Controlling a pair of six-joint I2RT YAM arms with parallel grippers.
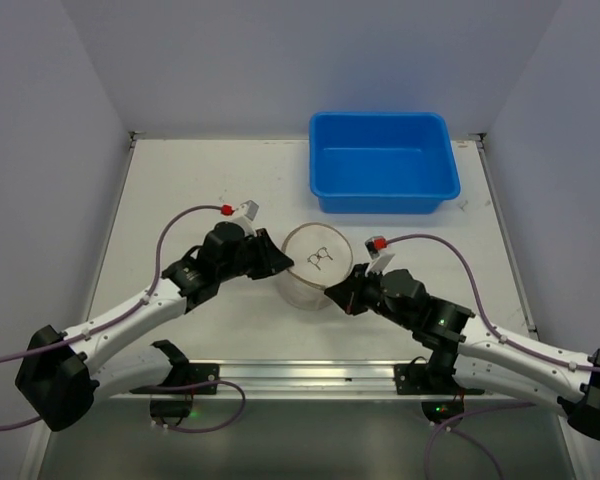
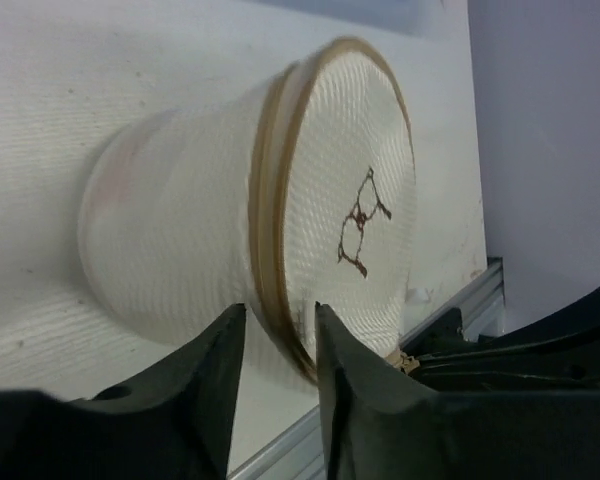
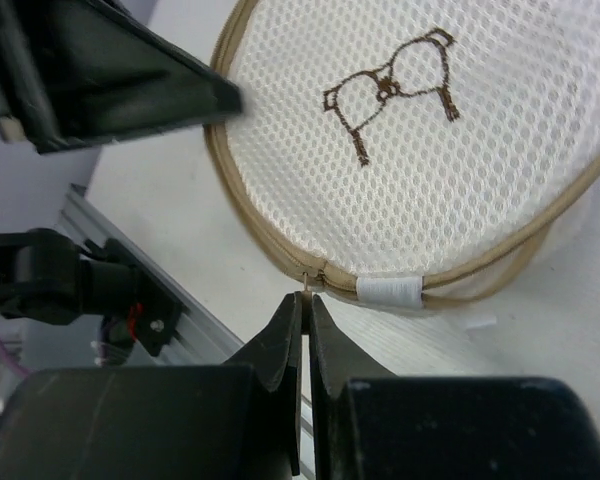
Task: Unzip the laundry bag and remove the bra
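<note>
Status: opening phase, no progress showing on the zipper.

1. The bag (image 1: pixel 315 262) is standing upright on the table (image 1: pixel 180 190), between the two grippers.
2. The left gripper (image 2: pixel 280 345) is open at the bag's rim. Its fingers are sitting a little apart with nothing pinched between them.
3. The right gripper (image 3: pixel 306 305) is addressing the pull (image 3: pixel 314 280) at the near rim. Its fingers are closed to a hairline gap, tips at the pull. Whether the tab is actually clamped is too small to tell.
4. The band is running unbroken around the visible rim, so the bag is reading as fully zipped.

Remaining: draw the pull around the rim, fold the top back, extract the bra. No bra is showing yet.
</note>
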